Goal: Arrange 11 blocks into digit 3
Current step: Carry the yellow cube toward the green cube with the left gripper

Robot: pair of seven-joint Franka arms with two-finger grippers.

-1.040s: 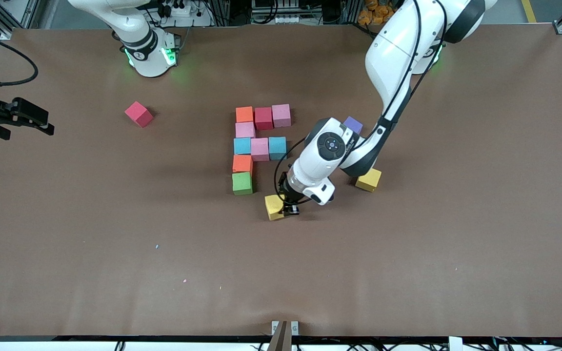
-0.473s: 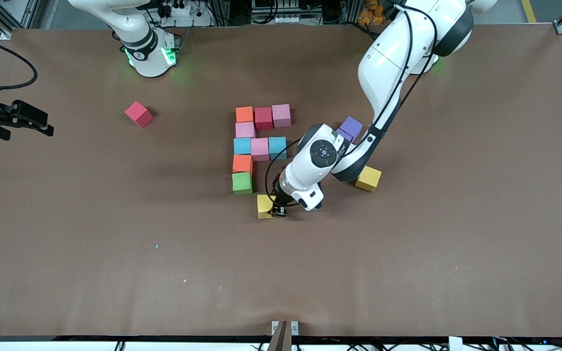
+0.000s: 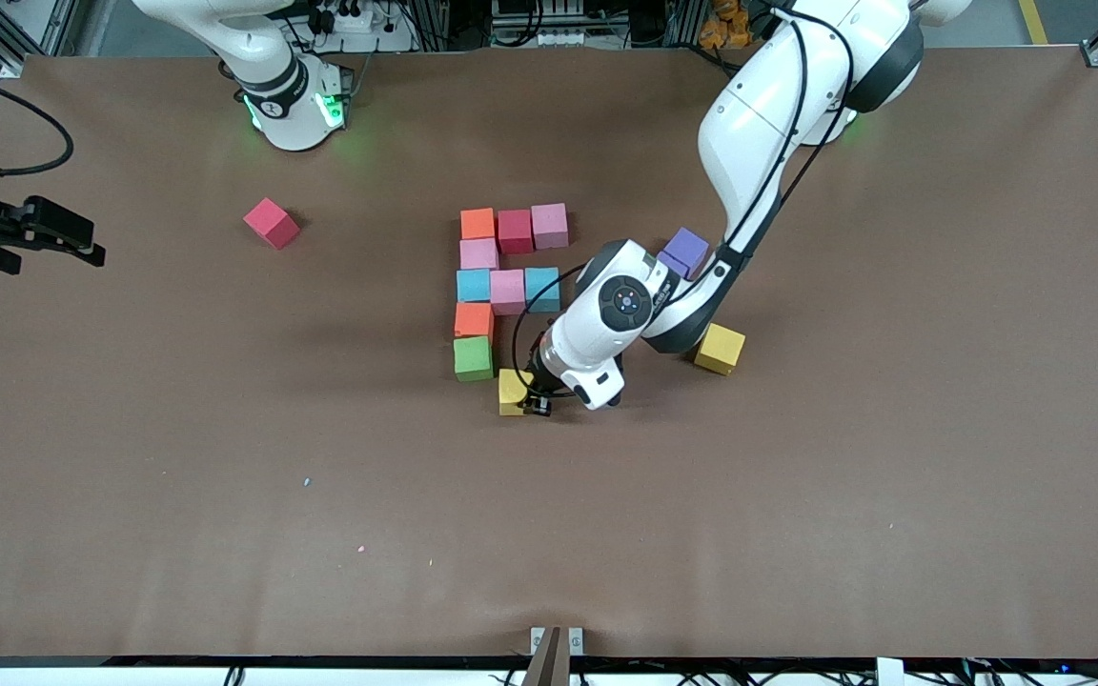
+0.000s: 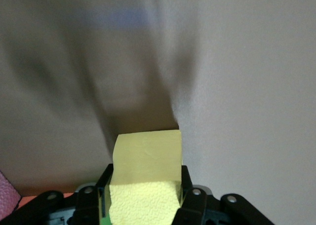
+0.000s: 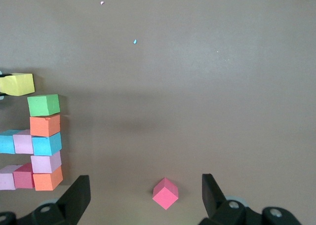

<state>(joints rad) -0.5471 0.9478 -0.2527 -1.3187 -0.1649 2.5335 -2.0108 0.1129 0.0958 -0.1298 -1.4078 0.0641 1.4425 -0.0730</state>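
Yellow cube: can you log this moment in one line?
left claw: shut on yellow cube | beside green cube | right claw: open, waiting

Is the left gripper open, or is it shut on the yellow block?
Shut on it. The left gripper has its fingers pressed against both sides of the yellow block.

No text, labels or numbers can be read — anywhere in view.

Green block (image 3: 473, 358) just beside held yellow block (image 3: 512, 392); bare table (image 3: 549, 534) nearer camera, passage unobstructed.
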